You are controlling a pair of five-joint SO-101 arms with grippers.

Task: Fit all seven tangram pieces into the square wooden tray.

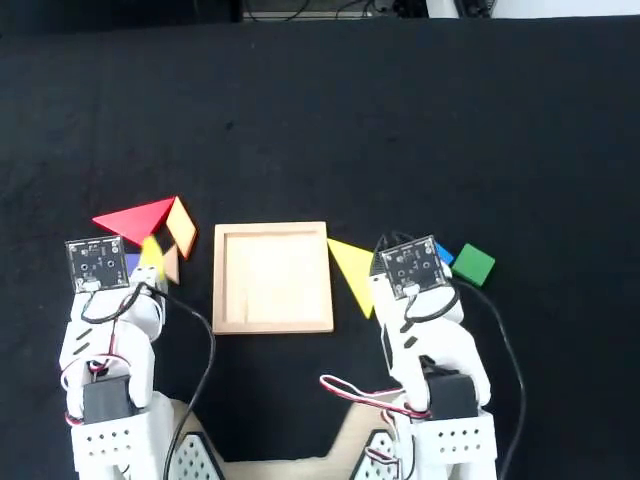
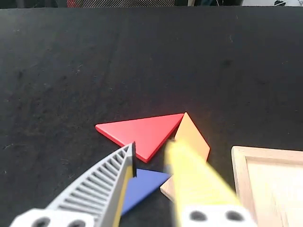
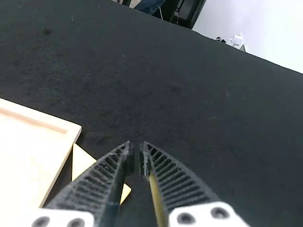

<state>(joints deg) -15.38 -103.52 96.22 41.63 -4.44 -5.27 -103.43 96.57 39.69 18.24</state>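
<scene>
High view: black surface (image 1: 320, 120) meets a bright room strip (image 1: 540, 8) at 12 o'clock; square wooden tray (image 1: 270, 229) centred; left end effector (image 2: 150, 147) at its 9 o'clock, parted; right end effector (image 3: 136, 146) at 3 o'clock, nearly closed, empty.

This looks like a robotics lab or research workroom. A counter (image 1: 320, 120) draped in plain black cloth carries two small plastic arms (image 1: 105, 350) on perforated white bases, with loose wiring (image 1: 355, 390) trailing from them and bare circuit boards (image 1: 97, 262) at their wrists. Far beyond the right fingers (image 3: 165, 175), past the counter's far edge, there is a white wall (image 3: 265, 28), dark furniture legs (image 3: 187, 12) and a white plug with cable (image 3: 235, 40) beside the wall.
</scene>
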